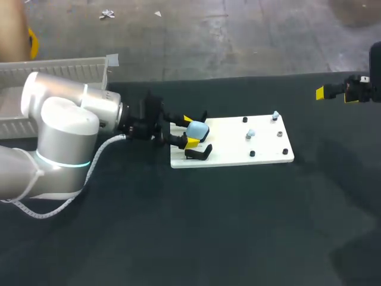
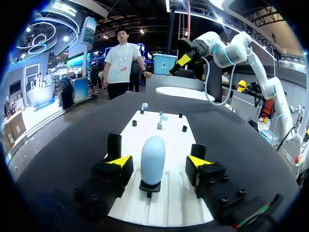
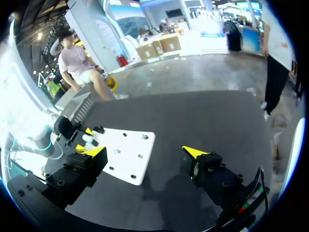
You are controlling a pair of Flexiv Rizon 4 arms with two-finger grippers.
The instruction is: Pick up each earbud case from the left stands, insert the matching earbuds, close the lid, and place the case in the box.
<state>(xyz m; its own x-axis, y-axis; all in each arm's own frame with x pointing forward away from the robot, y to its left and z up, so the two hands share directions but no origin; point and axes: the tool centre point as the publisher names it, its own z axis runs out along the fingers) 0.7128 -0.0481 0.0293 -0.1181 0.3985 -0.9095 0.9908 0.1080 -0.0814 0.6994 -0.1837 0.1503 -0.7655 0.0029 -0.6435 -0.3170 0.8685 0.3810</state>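
Left end effector: spread, one yellow tip on each side of the case. My left wrist view shows a gap on both sides, so I'm pinching nothing.
Case: light-blue rounded earbud case, upright between my left fingers. It looks like one closed shell.
Case seat: small black stand under the case, at the left end of the white flat rectangular board.
Second stand: black bent stand at the board's front-left corner, just beside my nearer left finger.
Earbuds: two light-blue earbuds on the board's right half, ahead of my left fingers. One is near the middle, the other at the far right corner.
Pegs: small black pegs are dotted around the earbuds.
Right end effector: spread and holding nothing. It hangs over the worktop's far right side, well apart from the board.
Left arm: silver arm comes in from the left and lies low along the worktop towards the board.
Box: white ribbed plastic box at the back left, behind my left arm.
Worktop: dark cloth-covered worktop carrying the board.
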